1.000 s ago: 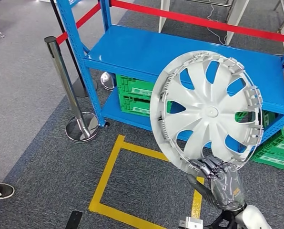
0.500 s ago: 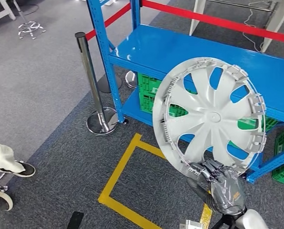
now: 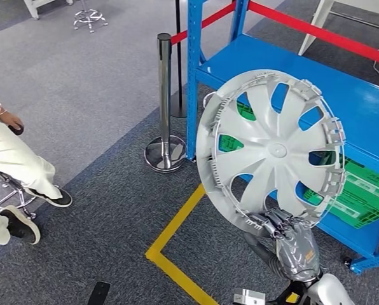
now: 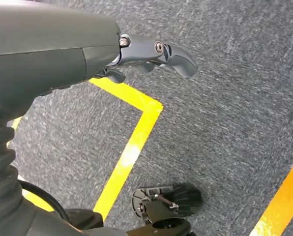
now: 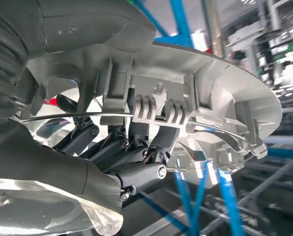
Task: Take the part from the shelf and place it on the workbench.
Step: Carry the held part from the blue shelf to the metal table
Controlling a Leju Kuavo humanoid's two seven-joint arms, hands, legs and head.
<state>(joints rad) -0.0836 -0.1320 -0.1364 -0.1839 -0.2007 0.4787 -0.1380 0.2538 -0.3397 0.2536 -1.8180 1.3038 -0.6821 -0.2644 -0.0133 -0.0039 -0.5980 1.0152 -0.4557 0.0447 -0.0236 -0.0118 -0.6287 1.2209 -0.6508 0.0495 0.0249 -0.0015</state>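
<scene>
One round silver plastic hubcap [image 3: 273,151] stands upright in the air before the blue metal shelf [image 3: 350,105], its lower rim clamped by the right hand [image 3: 293,241]. Over grey carpet [image 4: 230,113] with yellow tape lines [image 4: 131,147], the left hand [image 4: 152,51] hangs with its fingers loosely curled, holding nothing.

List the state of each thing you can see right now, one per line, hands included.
Wheel cover: off the shelf, held upright by its lower rim.
Right hand: grips the wheel cover's rim.
Left hand: holds nothing, hangs over the carpet.
Blue shelf: top level bare.
Green crate: on the lower level.
</scene>
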